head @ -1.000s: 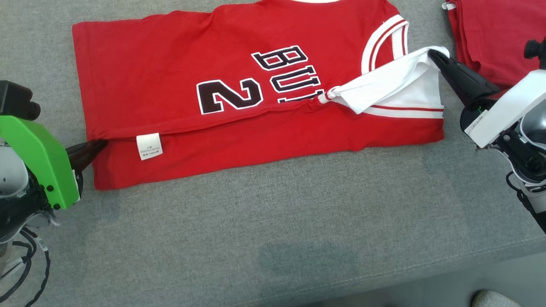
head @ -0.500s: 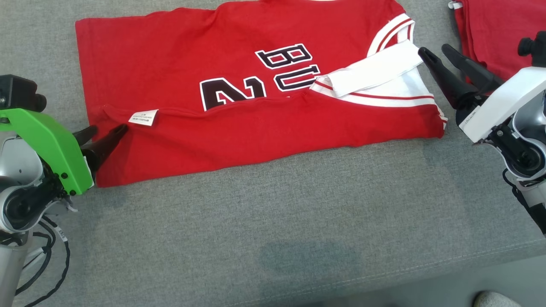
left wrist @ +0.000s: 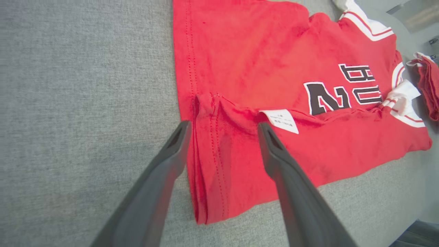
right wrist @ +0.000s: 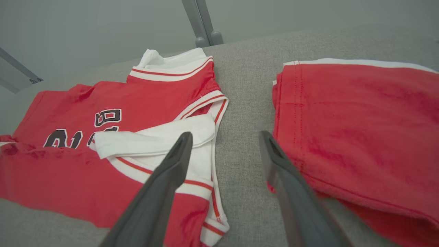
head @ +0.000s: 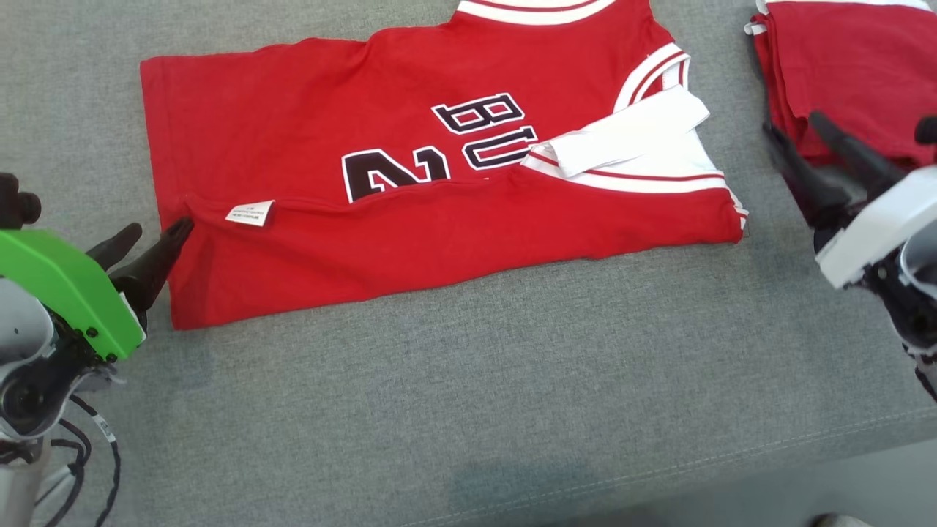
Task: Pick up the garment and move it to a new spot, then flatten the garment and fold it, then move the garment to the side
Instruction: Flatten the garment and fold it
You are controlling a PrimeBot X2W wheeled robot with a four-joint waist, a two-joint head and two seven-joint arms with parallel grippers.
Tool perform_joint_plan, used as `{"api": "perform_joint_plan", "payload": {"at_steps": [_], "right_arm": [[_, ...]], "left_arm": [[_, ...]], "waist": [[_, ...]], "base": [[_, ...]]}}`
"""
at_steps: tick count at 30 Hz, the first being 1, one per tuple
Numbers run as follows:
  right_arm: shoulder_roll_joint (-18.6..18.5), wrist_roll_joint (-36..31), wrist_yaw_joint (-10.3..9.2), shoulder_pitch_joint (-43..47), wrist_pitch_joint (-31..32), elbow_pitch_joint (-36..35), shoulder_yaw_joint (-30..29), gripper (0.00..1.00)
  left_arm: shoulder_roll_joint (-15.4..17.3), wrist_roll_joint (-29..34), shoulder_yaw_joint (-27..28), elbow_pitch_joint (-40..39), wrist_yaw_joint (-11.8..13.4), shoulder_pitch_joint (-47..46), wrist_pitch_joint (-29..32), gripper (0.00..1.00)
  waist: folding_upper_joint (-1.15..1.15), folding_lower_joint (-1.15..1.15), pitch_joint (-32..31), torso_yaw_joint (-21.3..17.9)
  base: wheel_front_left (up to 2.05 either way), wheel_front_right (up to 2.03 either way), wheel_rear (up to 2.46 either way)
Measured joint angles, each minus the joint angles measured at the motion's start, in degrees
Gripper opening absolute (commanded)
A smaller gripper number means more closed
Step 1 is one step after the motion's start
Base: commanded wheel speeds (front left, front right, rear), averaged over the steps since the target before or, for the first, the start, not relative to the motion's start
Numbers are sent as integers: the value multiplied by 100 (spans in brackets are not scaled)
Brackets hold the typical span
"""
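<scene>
The red garment lies flat on the grey surface, with its near long edge folded over up to the printed number. The left end effector is wide open and holds nothing; its fingers stand at the hem end, one beside the edge and one above the cloth. The right end effector, also wide open and empty, is apart from the shoulder end, near a folded red pile.

The garment has its near flap folded up over the lower part of the dark lettering, so the word and number cannot be read whole. The collar is cut off by the head view's top edge. The print on the white label is too small to read. The second red garment runs off the right edge.
</scene>
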Motion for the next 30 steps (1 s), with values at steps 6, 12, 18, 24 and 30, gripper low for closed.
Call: {"api": "perform_joint_plan", "payload": {"at_steps": [6, 12, 18, 24, 30], "right_arm": [[134, -19, -45, 528, -143, 21, 105, 100], [311, 5, -93, 717, -214, 116, 249, 100], [333, 5, -99, 719, -268, 250, 256, 100], [365, 20, -100, 730, -267, 432, 297, 100], [458, 19, -100, 722, -265, 548, 361, 100]], "left_arm": [[-211, -4, 80, -77, 2, 615, -327, 100], [-425, -11, 81, 14, 3, 909, -598, 100], [-548, -11, 58, 78, 3, 975, -735, 100], [-621, -20, 26, 131, 0, 1011, -838, 100], [-634, -20, 4, 250, -14, 1005, -914, 100]], "waist": [[0, 0, -94, 64], [0, 0, -96, 92], [0, 0, -71, 124], [0, 0, -49, 145], [0, 0, -26, 157]], "base": [[0, 0, 0], [0, 0, 0], [0, 0, 0], [0, 0, 0], [0, 0, 0]]}}
